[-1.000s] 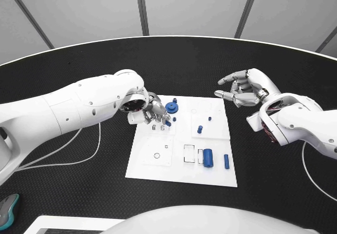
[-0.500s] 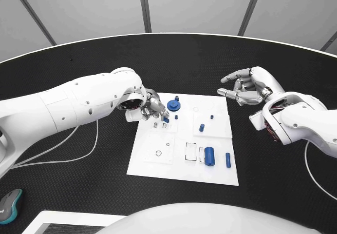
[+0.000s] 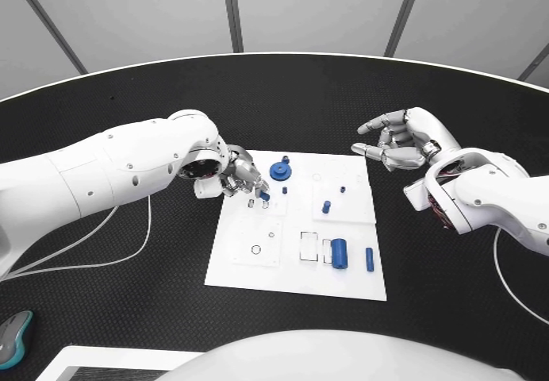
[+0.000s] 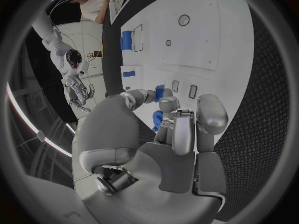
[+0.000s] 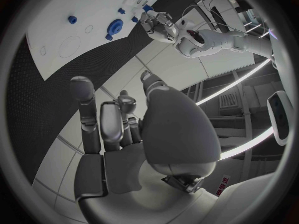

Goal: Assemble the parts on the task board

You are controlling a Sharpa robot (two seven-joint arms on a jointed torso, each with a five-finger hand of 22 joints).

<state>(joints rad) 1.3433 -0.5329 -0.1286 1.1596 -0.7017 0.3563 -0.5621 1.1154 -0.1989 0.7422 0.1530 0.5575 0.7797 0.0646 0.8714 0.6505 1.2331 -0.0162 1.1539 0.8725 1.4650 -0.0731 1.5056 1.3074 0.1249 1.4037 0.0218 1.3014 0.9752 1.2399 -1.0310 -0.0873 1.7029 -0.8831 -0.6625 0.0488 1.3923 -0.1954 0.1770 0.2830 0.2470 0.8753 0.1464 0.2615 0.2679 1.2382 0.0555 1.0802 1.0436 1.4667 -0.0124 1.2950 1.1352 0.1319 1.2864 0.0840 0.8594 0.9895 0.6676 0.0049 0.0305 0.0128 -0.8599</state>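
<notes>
Left robot hand point(image 3: 243, 179) fingers hide small blue part point(image 4: 160, 92) partly
</notes>
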